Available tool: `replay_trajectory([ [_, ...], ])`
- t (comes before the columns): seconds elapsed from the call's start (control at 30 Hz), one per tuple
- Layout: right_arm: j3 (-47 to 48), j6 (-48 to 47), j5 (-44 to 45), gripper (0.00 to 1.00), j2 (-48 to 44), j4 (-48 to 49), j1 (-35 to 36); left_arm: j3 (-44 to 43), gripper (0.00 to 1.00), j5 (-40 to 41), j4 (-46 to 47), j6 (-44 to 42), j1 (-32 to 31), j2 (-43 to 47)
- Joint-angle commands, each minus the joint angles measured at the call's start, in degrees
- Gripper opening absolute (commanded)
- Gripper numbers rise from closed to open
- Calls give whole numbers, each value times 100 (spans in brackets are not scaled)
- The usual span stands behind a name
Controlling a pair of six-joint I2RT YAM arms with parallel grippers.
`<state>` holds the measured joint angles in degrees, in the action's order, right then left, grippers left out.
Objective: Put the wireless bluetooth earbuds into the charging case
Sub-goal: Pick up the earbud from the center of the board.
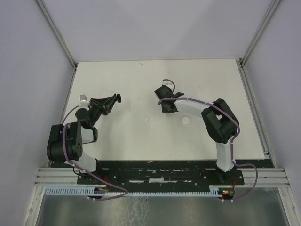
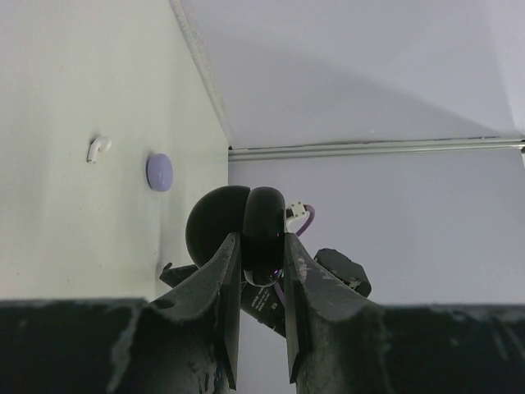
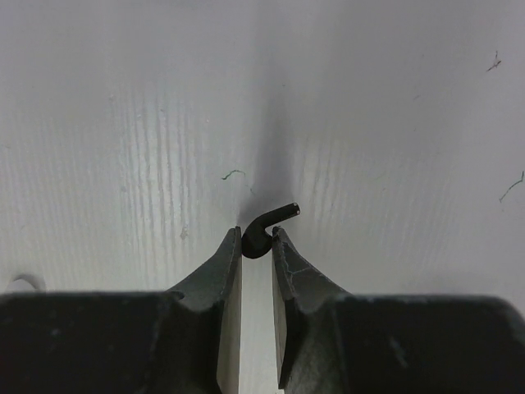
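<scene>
My left gripper [image 2: 261, 240] is shut on a black round charging case [image 2: 264, 222], held edge-on in the air; its lid [image 2: 215, 226] stands open to the left. In the top view this gripper [image 1: 113, 99] hangs over the table's left part. My right gripper [image 3: 257, 234] is shut on a tiny black earbud [image 3: 259, 240] whose stem [image 3: 283, 213] sticks out to the right, just above the white table. In the top view it [image 1: 165, 105] is near mid-table. A white earbud [image 2: 98, 148] lies loose on the table.
A round lilac disc [image 2: 159, 172] lies near the white earbud. A round white disc [image 1: 186, 120] lies under the right arm's forearm. Pale walls enclose the table on three sides.
</scene>
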<state>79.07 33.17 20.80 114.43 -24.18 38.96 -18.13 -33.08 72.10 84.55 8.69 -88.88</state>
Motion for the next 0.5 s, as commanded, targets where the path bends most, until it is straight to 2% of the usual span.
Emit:
replay_trajectory([
  [0.0, -6, 333, 3, 10, 150, 36, -58, -198, 3, 73, 241, -5, -107, -117],
  [0.07, 14, 371, -76, 13, 224, 57, -64, -217, 3, 79, 252, 0, -136, -157],
  [0.27, -6, 375, -300, 53, 215, 210, -57, -224, 3, 82, 261, -18, -150, -185],
  [0.37, -73, 337, -356, 62, 138, 221, -63, -226, 3, 93, 251, -35, -148, -195],
  [0.47, -143, 323, -423, 63, 100, 217, -63, -226, 3, 99, 254, -41, -149, -215],
])
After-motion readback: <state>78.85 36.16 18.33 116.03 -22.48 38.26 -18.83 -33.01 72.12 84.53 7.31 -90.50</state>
